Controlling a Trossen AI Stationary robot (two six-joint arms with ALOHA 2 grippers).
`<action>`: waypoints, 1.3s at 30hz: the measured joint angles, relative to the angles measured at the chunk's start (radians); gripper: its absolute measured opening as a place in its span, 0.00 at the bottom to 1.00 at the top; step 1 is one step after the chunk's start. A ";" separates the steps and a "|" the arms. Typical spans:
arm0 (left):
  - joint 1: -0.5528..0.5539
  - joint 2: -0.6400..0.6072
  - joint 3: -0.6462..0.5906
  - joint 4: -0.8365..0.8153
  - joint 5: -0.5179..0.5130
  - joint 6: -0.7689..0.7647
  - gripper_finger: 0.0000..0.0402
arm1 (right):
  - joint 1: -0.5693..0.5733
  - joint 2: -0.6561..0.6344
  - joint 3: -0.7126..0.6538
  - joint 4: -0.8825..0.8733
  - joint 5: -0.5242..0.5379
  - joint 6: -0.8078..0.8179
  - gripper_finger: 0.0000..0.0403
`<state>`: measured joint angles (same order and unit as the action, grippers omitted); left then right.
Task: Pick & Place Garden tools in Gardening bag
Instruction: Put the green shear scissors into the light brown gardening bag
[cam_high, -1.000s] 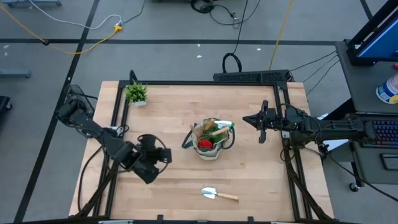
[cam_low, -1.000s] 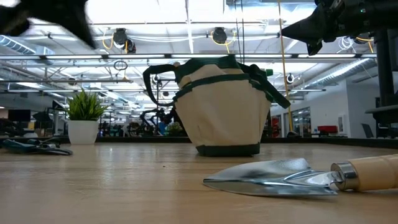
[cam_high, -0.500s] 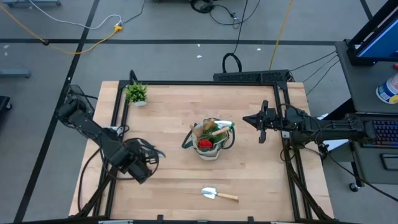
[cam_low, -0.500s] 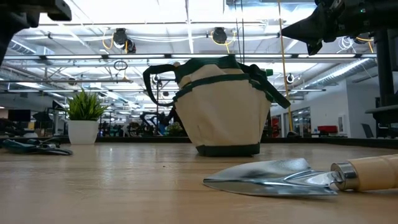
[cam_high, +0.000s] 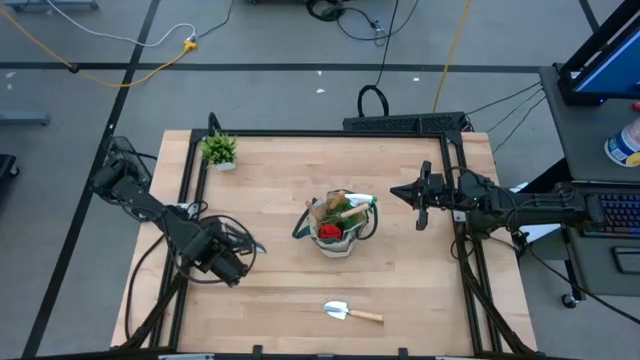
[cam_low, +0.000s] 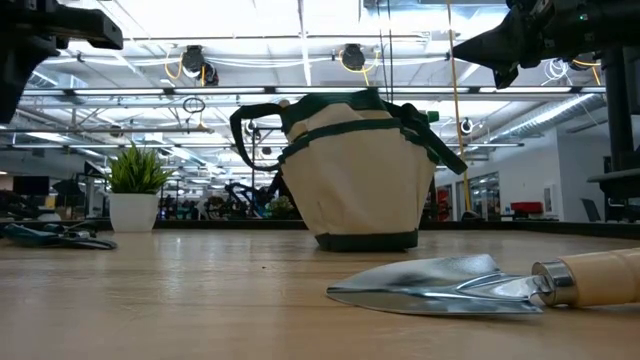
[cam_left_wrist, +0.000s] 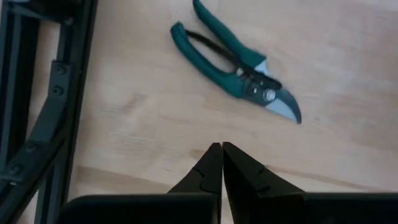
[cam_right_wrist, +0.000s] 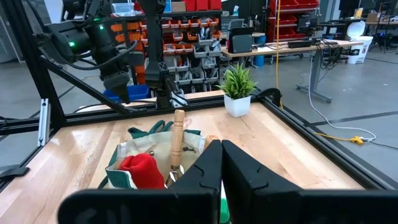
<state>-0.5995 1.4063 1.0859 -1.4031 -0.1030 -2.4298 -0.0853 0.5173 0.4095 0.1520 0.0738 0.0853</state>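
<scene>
The beige gardening bag (cam_high: 340, 226) with dark trim stands upright at the table's middle. It also shows in the low view (cam_low: 355, 170). It holds wooden-handled tools, a red glove (cam_right_wrist: 142, 169) and a white-nozzled bottle. A metal trowel (cam_high: 352, 313) with a wooden handle lies flat near the front edge. Green-handled pruning shears (cam_left_wrist: 236, 68) lie flat at the table's left (cam_high: 243, 242). My left gripper (cam_left_wrist: 222, 147) is shut and empty above the table beside the shears (cam_high: 226, 262). My right gripper (cam_right_wrist: 221, 144) is shut and empty, raised to the right of the bag (cam_high: 420, 205).
A small potted plant (cam_high: 219, 150) stands at the far left corner. Black frame rails (cam_high: 186, 190) run along the table's left, far and right sides. Bare wood lies between the bag and the trowel.
My left gripper has moved toward the table's left edge, away from the bag, and has stayed shut. The shears, the trowel and the bag have not moved.
</scene>
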 joint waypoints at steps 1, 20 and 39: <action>0.002 0.000 0.000 -0.005 -0.005 0.000 0.06 | 0.000 0.000 0.000 0.000 0.000 0.000 0.00; 0.066 0.000 -0.179 0.098 -0.030 -0.019 0.39 | 0.000 0.000 0.000 0.000 0.000 0.007 0.00; 0.179 0.000 -0.373 0.267 -0.011 -0.011 0.54 | 0.000 0.000 0.000 0.000 0.000 0.011 0.00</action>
<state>-0.4200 1.4063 0.7124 -1.1364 -0.1145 -2.4406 -0.0853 0.5171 0.4095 0.1516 0.0738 0.0963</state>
